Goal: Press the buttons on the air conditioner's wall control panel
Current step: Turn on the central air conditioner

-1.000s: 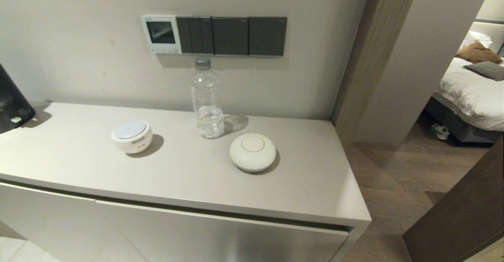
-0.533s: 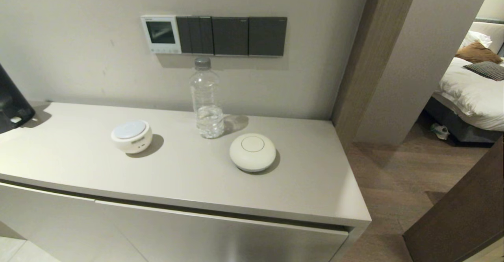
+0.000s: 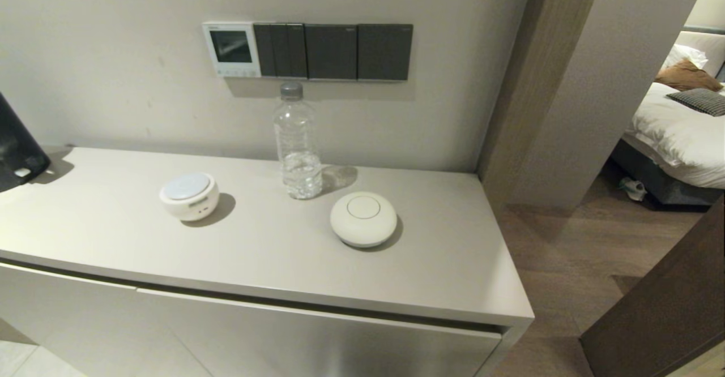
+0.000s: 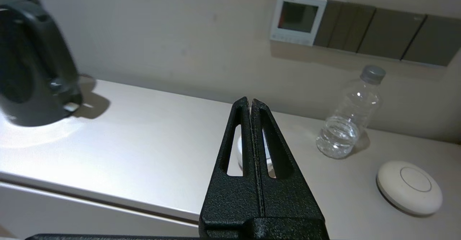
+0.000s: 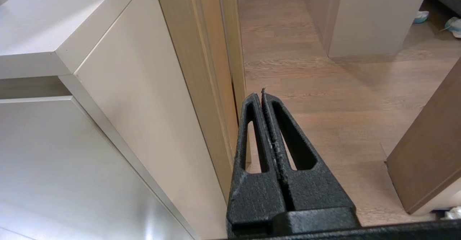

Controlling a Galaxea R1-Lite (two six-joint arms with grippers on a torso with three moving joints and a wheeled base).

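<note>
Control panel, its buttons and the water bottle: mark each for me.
air conditioner's wall control panel (image 3: 231,48): head view, on its screen.
buttons (image 3: 236,73): head view, middle of the key row under the screen.
water bottle (image 3: 297,145): head view, on its clear body.

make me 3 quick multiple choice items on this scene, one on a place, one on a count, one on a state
1. Where is the control panel?
A. left end of the wall plate row
B. right end of the row
C. on the counter

2. How many round white devices sit on the counter?
A. one
B. two
C. four

3. How does the left gripper stand?
A. shut, empty
B. open wide
C. shut on the bottle

Answers:
1. A, the dark switch plates run off to its right.
2. B, one left of the bottle, one right.
3. A, its fingers meet with nothing between.
</note>
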